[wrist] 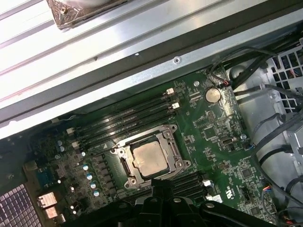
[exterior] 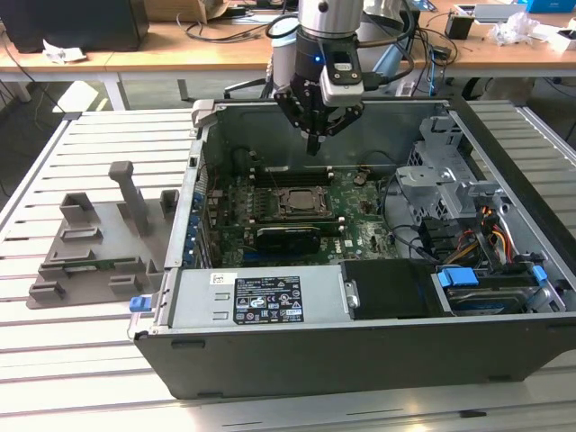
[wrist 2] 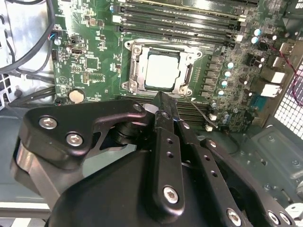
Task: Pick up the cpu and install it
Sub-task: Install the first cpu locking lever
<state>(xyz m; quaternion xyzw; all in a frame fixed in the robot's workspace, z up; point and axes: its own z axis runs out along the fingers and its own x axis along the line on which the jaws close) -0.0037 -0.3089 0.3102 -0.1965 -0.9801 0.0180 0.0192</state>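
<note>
Now your tool point(exterior: 315, 144) hangs pressed together, empty, above the cpu point(wrist 2: 162, 70) seated in its socket frame point(wrist: 149, 159).

A pale slatted table point(exterior: 99, 144) of long metal strips carries the work, its slats running from the exterior view's left edge to the right. Behind its far edge stands a wooden desk point(exterior: 180, 49) on white legs, strewn with cables point(exterior: 234, 31), crumpled paper point(exterior: 515, 27) and a dark box point(exterior: 76, 22). Grey floor point(exterior: 153, 90) shows beneath the desk. Light is even and soft.
</note>
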